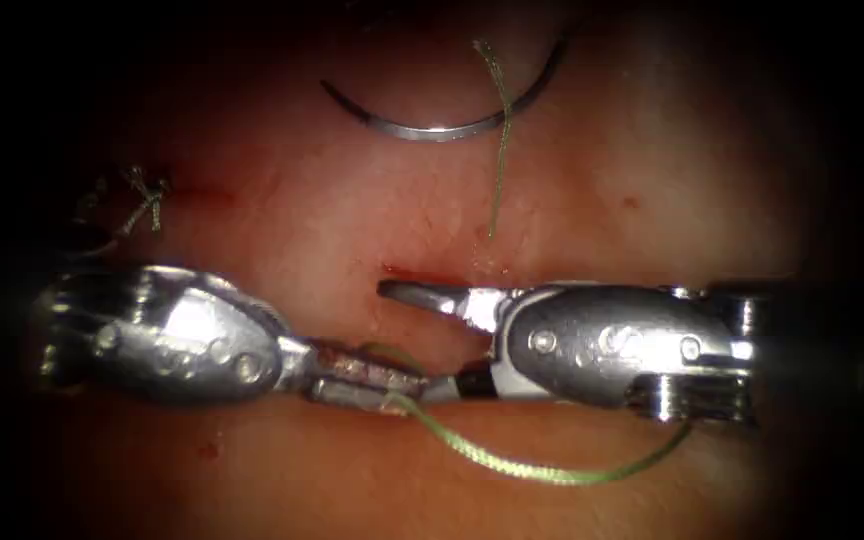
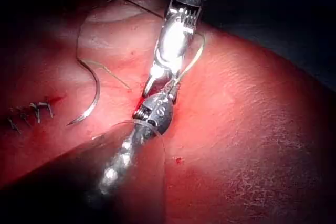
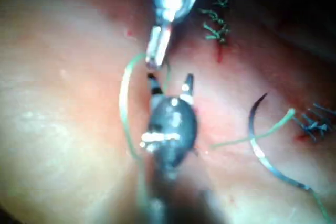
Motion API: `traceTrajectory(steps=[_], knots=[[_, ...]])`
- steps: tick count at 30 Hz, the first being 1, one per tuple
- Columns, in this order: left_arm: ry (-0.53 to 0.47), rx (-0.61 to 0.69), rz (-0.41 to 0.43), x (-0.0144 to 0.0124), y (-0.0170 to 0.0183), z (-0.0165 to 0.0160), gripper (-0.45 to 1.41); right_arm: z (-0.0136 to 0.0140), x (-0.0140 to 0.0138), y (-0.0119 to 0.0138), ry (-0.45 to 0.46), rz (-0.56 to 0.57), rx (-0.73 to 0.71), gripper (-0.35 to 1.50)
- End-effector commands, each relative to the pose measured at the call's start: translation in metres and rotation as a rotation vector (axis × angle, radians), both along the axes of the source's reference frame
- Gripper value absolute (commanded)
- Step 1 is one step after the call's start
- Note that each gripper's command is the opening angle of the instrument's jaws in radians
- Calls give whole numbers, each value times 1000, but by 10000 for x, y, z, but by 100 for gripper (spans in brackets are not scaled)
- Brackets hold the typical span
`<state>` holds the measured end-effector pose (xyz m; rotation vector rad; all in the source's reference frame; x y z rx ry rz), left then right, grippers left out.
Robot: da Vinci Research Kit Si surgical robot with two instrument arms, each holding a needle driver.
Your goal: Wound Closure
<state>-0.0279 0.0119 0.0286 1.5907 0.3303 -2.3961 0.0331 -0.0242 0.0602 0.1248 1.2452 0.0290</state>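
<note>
The curved needle (image 1: 432, 130) lies free on the tissue (image 1: 282, 220) beyond the cut (image 1: 414, 272), held by neither tool and not in the tissue. Green thread (image 1: 500, 150) lies across it and runs down to the tissue by the cut. My left tool (image 1: 407, 385) comes in from the left with its jaws shut on the thread, which loops (image 1: 542, 475) below the right tool. My right tool (image 1: 414, 340) faces it with jaws spread wide and empty, one in line with the left tool's tip, the other nearer the cut. The right wrist view shows the same open jaws (image 3: 169, 85) and the needle (image 3: 262, 153).
A tied stitch with cut thread ends (image 1: 147, 198) sits left of the cut, beside a streak of red fluid (image 1: 202, 192). In the left wrist view the needle (image 2: 90, 90) lies near more cut ends (image 2: 31, 113).
</note>
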Motion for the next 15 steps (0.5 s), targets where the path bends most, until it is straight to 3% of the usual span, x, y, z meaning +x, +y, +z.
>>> traceTrajectory(steps=[1,4,7,9,11,15], knots=[[-1,-3,0,-6,0,8,-45,4,11,-1,4,-3,-1,99],[-2,-3,2,-7,-1,9,-45,5,15,-2,4,-3,-8,86],[-2,-2,1,-7,-2,8,-45,6,19,-4,6,-6,-9,52],[-2,-2,1,-7,-2,7,-45,6,21,-4,6,-5,-9,15],[-2,-2,2,-7,-2,7,-45,6,22,-3,13,-17,-25,-35],[-4,0,4,-7,-3,5,-45,9,22,-2,31,-45,-66,-35]])
